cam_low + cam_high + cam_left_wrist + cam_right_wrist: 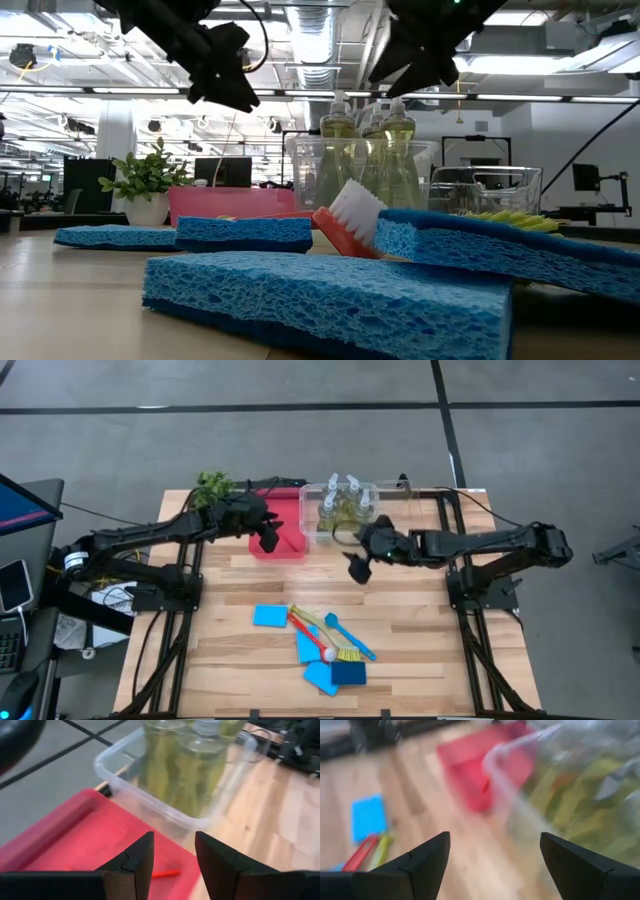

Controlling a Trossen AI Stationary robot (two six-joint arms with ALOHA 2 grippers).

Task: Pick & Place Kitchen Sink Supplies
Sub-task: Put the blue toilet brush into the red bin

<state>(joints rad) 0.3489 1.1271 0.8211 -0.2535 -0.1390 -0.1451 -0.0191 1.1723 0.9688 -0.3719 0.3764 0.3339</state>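
Several small clear bottles of yellow-green liquid (342,508) stand in a clear bin (312,525) at the table's far middle. Blue sponges (270,616) and a darker one (348,673) lie flat near the front edge, with red (303,628), yellow (330,642) and blue (350,636) brushes among them. My left gripper (174,840) hangs open above the red tray (280,545), nothing between its fingers. My right gripper (495,840) hangs open wide just in front of the bottle bin (520,805), above the bare wood. A thin red piece (165,873) lies in the tray.
A small green plant (212,485) stands at the far left corner. A second clear bin (485,190) sits to the right of the bottle bin. Bare wood stretches between the bins and the sponges. The floor lies beyond the table's far edge (60,750).
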